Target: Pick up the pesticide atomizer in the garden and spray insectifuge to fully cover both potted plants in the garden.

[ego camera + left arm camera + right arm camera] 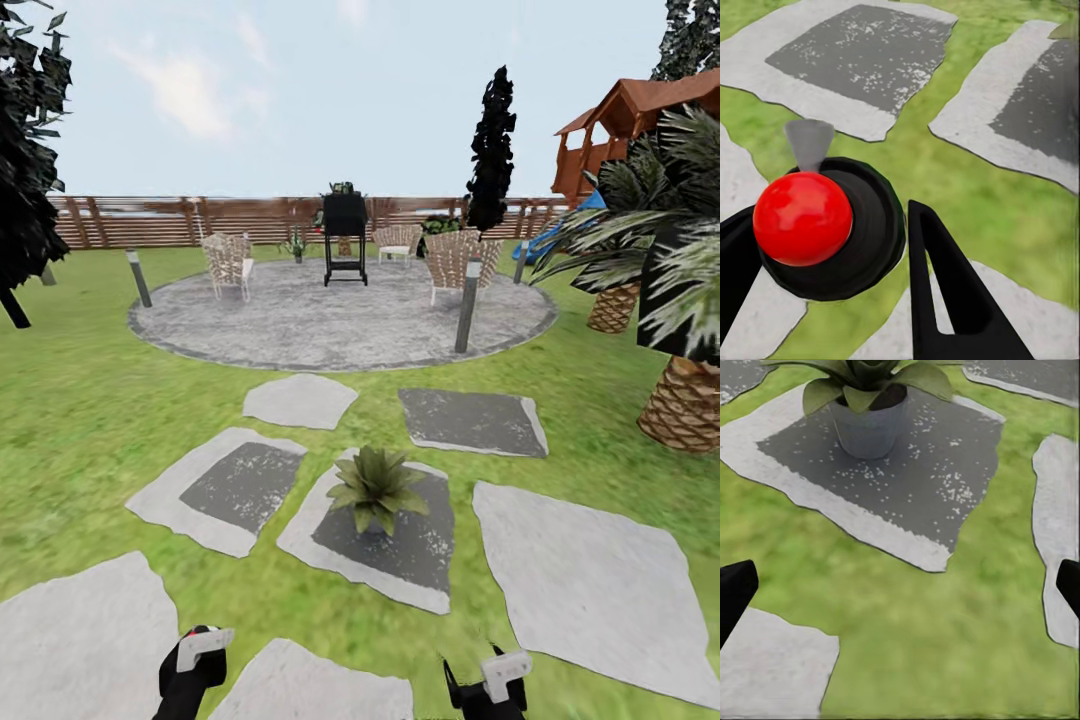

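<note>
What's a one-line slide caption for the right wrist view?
Open right gripper above the lawn, facing a potted plant on a dark-centred stepping slab.

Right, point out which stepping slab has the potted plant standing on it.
The stepping slab in the middle of the near row, straight ahead. It has a dark grey centre and the potted plant stands on it; the neighbouring slabs are bare.

Stepping slabs (590, 580) rough matt stone, darker speckled centres. Lawn (80, 420) matt grass. Fence (150, 222) brown slatted wood. Chairs (228, 262) woven wicker. Atomizer (832, 225) glossy red ball on smooth black plastic. Pot (870, 431) smooth matt grey.
</note>
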### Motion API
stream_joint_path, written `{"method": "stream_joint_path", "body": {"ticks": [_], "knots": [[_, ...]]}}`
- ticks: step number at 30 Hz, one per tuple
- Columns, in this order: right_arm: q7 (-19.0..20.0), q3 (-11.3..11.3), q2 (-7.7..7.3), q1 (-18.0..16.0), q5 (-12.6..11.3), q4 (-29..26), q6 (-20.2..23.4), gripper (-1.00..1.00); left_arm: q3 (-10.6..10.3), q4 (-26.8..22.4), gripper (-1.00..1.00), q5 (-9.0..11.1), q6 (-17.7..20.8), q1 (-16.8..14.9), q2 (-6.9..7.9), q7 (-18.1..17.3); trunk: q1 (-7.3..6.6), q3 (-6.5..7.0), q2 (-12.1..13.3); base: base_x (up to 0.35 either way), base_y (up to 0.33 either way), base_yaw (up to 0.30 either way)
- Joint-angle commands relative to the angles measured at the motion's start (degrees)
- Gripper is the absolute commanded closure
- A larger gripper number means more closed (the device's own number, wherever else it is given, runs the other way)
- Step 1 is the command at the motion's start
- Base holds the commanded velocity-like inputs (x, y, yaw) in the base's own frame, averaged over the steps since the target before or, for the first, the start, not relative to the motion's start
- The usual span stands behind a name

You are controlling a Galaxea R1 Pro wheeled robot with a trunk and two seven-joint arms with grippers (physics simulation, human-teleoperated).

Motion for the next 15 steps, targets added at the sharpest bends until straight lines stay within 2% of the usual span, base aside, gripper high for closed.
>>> {"method": "stream_joint_path", "body": {"ticks": [1,11,15], "knots": [[0.05,0.06,-0.07,-0.05,0.21,0.22,-0.15,-1.0,-0.07,-0.03,1.0,0.18,-0.18,-0.01,0.02,0.08,-0.01,-0.05,-0.02,0.0,0.0,-0.3],[0.14,0.03,-0.58,-0.05,0.34,0.73,-0.1,-1.0,0.08,-0.15,1.0,0.27,-0.04,0.01,0.3,0.16,-0.01,0.08,-0.02,0.0,0.0,-0.3],[0.15,0.08,-0.62,-0.05,0.38,0.78,-0.1,-1.0,0.06,-0.23,1.0,0.27,-0.03,0.02,0.2,0.16,-0.01,0.17,-0.02,0.0,-0.087,-0.3]]}}
